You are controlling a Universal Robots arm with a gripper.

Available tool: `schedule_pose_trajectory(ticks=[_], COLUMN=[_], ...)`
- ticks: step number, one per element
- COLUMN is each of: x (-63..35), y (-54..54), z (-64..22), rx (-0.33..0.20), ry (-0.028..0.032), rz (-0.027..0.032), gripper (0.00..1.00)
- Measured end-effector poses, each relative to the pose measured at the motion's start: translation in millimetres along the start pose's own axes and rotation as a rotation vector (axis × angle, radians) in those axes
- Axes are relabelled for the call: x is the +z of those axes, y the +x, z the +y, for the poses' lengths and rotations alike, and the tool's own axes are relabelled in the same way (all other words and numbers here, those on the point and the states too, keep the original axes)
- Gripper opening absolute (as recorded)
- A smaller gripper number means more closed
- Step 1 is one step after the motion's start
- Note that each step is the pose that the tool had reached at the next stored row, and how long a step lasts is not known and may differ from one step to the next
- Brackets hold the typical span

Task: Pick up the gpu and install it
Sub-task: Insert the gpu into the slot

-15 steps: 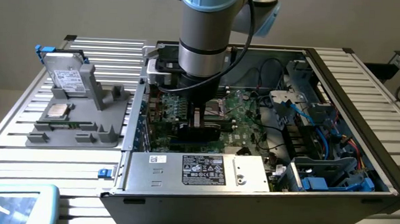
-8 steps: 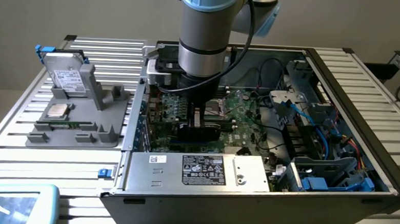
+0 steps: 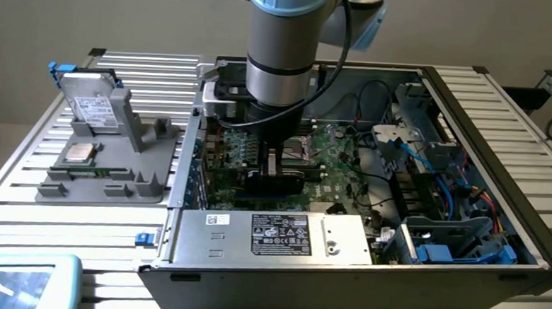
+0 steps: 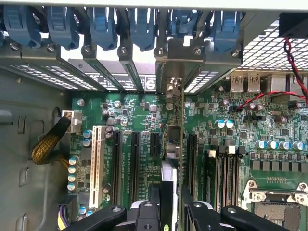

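Observation:
The gpu (image 4: 172, 144), a thin black card seen edge-on, stands upright over the green motherboard (image 4: 144, 115) between two black expansion slots. Its silvery bracket (image 4: 174, 89) reaches to the case's rear slot openings. My gripper (image 4: 169, 192) is shut on the card, one black finger (image 4: 154, 199) on each side of it. In the exterior view my gripper (image 3: 275, 165) is down inside the open computer case (image 3: 499, 230), and the black gpu (image 3: 255, 184) shows below it, low over the board.
Blue slot latches (image 4: 103, 26) line the rear wall. A white slot (image 4: 97, 163), a braided cable (image 4: 48, 144), red wires (image 4: 288, 72) and the CPU socket (image 4: 274, 207) flank the card. Outside the case, a grey holder (image 3: 104, 188) carries a hard drive (image 3: 97, 106) and memory stick (image 3: 91, 167).

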State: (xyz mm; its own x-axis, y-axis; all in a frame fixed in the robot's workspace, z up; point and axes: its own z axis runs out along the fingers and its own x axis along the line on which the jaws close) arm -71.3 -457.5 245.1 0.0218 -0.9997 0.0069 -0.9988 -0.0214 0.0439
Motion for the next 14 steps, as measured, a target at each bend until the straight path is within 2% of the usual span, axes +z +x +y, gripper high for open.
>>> schedule_pose_trajectory(ticks=[14], x=[0.9], y=[0.1], z=[1.5], rx=[-0.001], ry=[0.0017], rz=[0.0009], gripper=[0.27])
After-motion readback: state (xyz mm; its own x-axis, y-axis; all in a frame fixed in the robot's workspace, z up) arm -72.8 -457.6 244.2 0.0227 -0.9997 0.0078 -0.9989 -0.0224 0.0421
